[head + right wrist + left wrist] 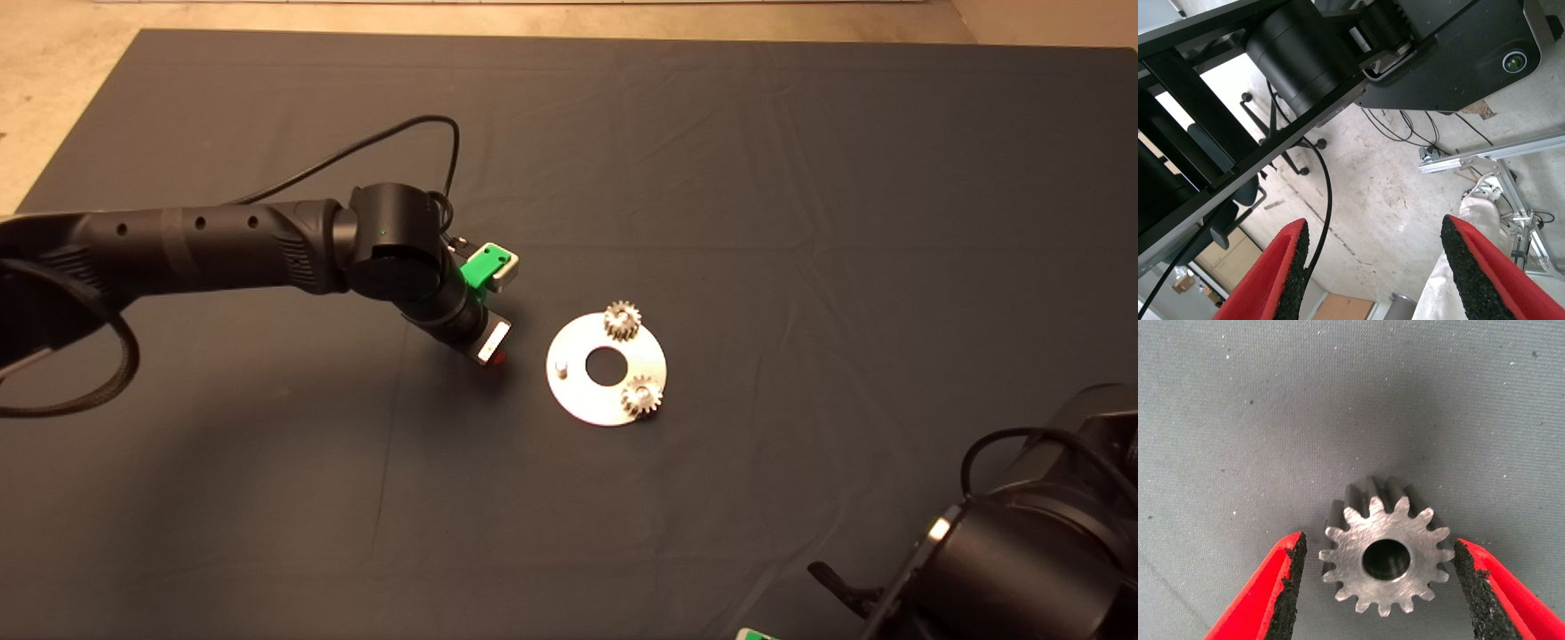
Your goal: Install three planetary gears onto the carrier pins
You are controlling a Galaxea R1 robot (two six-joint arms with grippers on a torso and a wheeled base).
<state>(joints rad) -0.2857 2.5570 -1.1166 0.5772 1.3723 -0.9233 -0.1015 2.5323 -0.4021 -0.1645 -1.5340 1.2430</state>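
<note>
My left tool (pixel 1378 587): fingers spread, straddling a loose gear (pixel 1386 550) lying on the mat (pixel 1271 420), pads clear of its teeth; just left of the disc in the head view.
Disc (pixel 582 396): flat on the surface.
Mounted gears: one at the far rim (pixel 623 320), one at the near right rim (pixel 641 396).
Bare pin (pixel 561 366): left side of the disc.
My right tool (pixel 1371 273): parked lower right, fingers apart, holding nothing.

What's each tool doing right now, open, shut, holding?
Left tool: open, fingers either side of a gear on the mat, not gripping it.
Right tool: open, empty, parked at the lower right.
</note>
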